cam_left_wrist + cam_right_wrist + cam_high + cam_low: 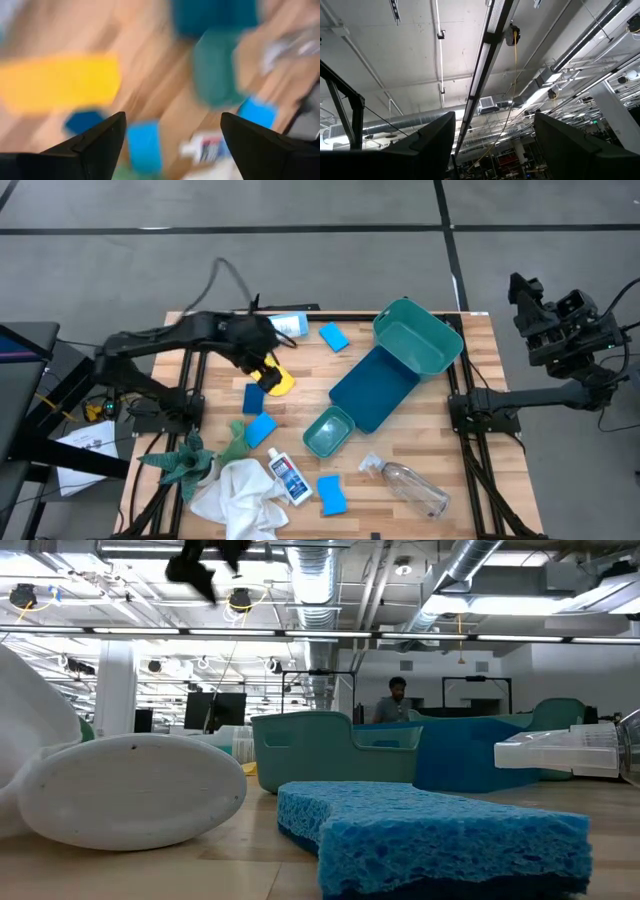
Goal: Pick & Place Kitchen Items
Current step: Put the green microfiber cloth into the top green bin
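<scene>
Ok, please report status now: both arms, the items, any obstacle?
Left gripper open over yellow pad. Right gripper open, parked off table. Blue sponges adjacent.

two matt black jointed arms, dark wedge-shaped claw fingers (95,142), loose black cable

No legible text, brand, number or sign on any item. Small white bottle (288,477): blue and red label, print too small to read in the high view and blurred in the left wrist view. Spray bottle (289,326): label not legible. Sheets of paper (88,445) lying beside the table: dark lines of print, unreadable.
</scene>
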